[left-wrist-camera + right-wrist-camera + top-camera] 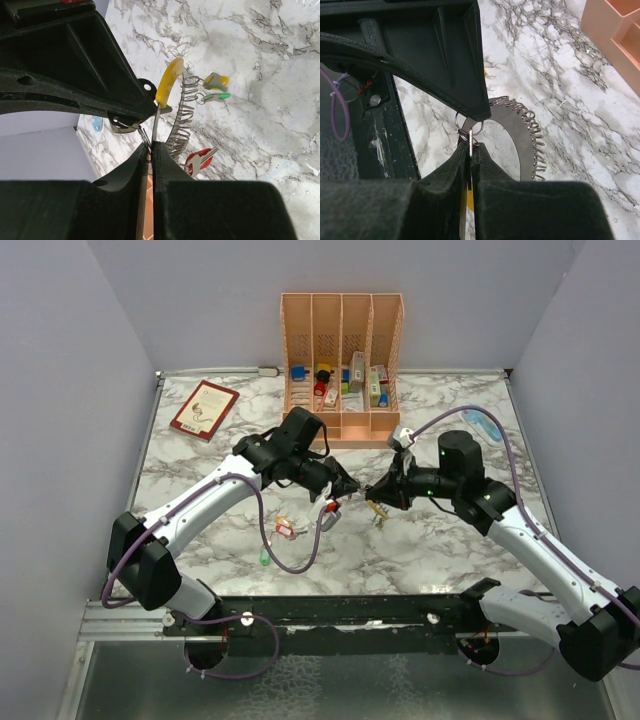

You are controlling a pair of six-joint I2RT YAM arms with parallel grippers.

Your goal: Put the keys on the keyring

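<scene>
Both were shut, tips nearly touching over the middle of the table (440,540). Left gripper (151,145) was pinched on what looked like the keyring (183,116) wire. The ring's coiled arc hung just past its fingers, with a red key (199,161) at one end and green and yellow tags at the other. Right gripper (470,147) was clamped on the keyring. Three loose keys (285,530) lay on the table near the left arm.

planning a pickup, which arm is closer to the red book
Left. The left arm lies just right of the red book; the right arm is far across the table.
</scene>
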